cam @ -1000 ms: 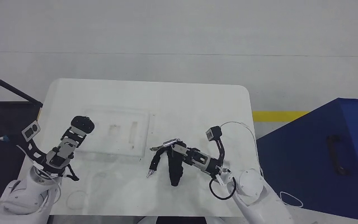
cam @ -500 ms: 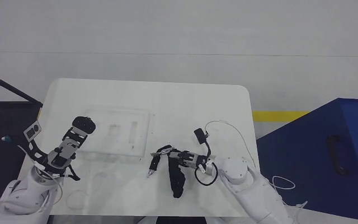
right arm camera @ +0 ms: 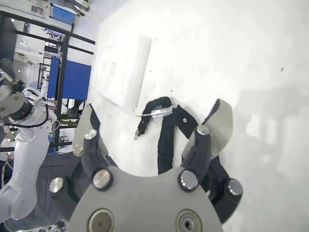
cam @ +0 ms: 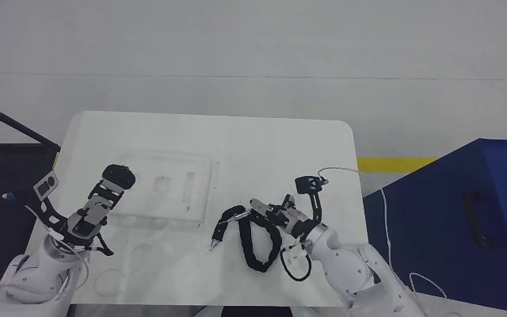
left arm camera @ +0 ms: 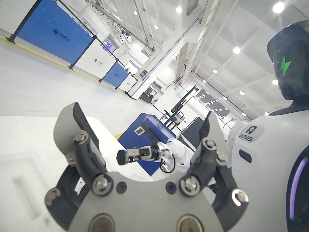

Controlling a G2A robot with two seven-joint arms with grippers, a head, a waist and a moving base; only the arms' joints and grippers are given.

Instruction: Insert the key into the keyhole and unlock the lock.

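The right claw (right arm camera: 154,113) is hanging spread wide above the bench and gripping nothing. A strand of the black rubber-sheathed cable lock (right arm camera: 165,143) is running up between its jaws, and I cannot tell whether a pad is touching it. Just beyond, the lock's silver metal barrel (right arm camera: 160,112) is lying across the loop with a thin silver sliver poking from its end — key or not, it is too small to say. The cable is looking limp and light, likely to flop and drag, so I'm judging the stiff barrel the better place to pinch — though smooth metal may slip. Beside the loop the white foam tray (cam: 170,186) is resting on the white bench (cam: 317,150). Past it, the left claw (cam: 119,176) is hovering, open and empty too.
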